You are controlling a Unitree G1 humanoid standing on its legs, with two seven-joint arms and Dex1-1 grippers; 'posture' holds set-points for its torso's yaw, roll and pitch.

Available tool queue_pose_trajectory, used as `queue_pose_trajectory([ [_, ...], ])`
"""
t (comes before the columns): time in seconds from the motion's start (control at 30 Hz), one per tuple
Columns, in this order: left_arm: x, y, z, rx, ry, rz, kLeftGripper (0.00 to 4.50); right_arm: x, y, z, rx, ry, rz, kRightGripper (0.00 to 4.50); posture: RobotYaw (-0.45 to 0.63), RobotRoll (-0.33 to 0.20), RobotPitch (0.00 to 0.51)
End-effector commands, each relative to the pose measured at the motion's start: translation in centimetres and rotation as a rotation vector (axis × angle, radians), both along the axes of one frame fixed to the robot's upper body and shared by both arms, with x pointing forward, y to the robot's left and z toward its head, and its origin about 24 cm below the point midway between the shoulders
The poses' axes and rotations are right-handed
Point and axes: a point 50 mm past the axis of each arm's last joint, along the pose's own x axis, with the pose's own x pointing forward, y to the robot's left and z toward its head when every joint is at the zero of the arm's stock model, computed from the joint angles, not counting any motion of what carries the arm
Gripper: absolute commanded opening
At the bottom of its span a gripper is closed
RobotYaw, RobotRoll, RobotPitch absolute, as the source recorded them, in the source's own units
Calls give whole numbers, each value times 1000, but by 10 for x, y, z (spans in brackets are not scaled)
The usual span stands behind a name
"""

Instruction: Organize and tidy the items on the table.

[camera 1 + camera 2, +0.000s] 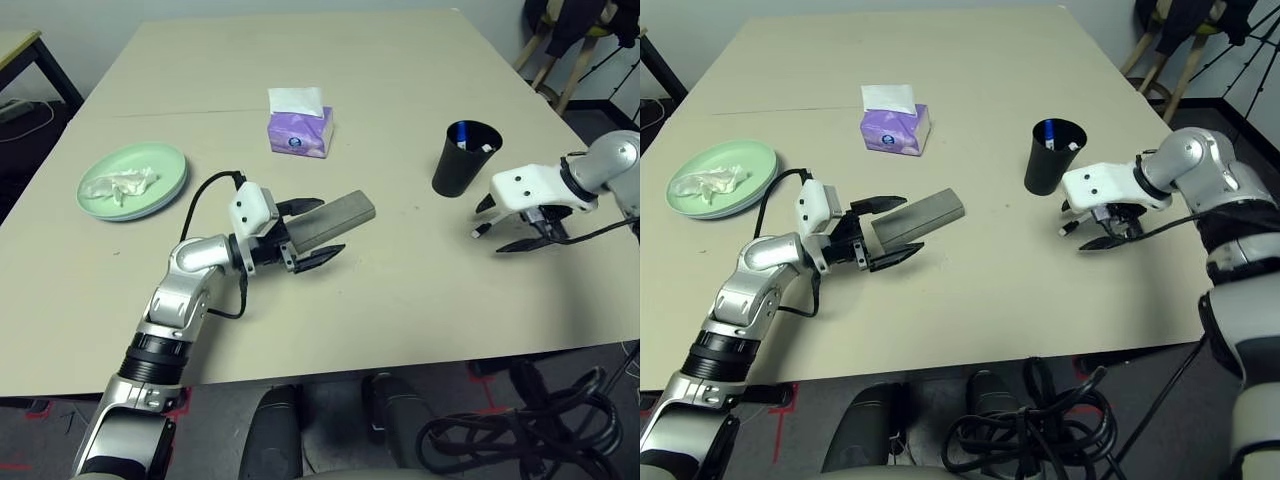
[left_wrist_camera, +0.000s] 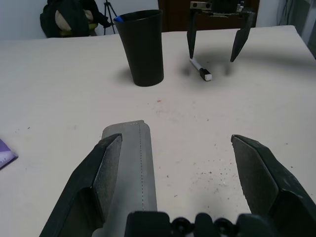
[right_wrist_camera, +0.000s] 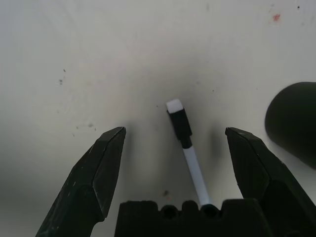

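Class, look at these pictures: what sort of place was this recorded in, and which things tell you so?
Probably a lab or office room: a plain beige table, loose cables on the floor, and a tripod and chairs by the wall.

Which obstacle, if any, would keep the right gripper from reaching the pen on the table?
Probably none. The right gripper hangs open over the pen, which lies between its fingers on bare table. The cup stands off to one side, clear of the fingers.
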Motion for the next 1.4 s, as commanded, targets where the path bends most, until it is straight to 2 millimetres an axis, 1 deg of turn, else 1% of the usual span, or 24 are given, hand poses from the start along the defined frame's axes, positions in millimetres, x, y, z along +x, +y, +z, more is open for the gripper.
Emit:
queue_pose_trajectory([
  [0.03,-7,-3,-2,2,5,-1,4500,1,0,3,-88,6,58,4458,122,0,180],
  [0.17,-11,-3,-5,-3,12,10,4500,2,2,8,-142,-19,96,4458,124,0,192],
  [0.27,-12,-4,-7,-10,17,17,4500,4,7,8,-184,-40,150,4458,132,0,200],
  [0.47,-14,-3,-7,-13,17,30,4500,4,9,2,-228,-45,199,4458,148,0,205],
  [0.63,-16,0,-7,-10,18,42,4500,5,13,-6,-253,-61,224,4458,157,0,205],
  [0.83,-17,2,-6,-6,18,48,4500,7,15,-9,-271,-69,237,4458,166,0,208],
  [0.97,-16,2,-5,-4,16,50,4500,6,13,-10,-280,-38,228,4458,166,0,207],
  [1.03,-17,2,-5,-3,16,51,4500,5,11,-10,-291,-13,216,4207,165,0,206],
  [1.07,-17,2,-5,-2,17,51,4500,4,11,-10,-293,2,213,3979,165,0,205],
  [1.13,-16,2,-5,-2,16,51,4500,3,9,-10,-294,28,206,3367,163,0,204],
  [1.17,-16,2,-4,-2,16,50,4500,2,9,-10,-296,39,203,2933,163,0,203],
  [1.2,-16,2,-4,-2,15,50,4500,2,8,-10,-296,52,193,2620,162,0,201],
  [1.37,-14,2,-3,1,12,48,4500,0,6,-6,-289,79,183,651,152,0,192],
  [1.4,-13,1,-3,1,11,47,4500,0,6,-5,-283,82,182,415,151,0,191],
])
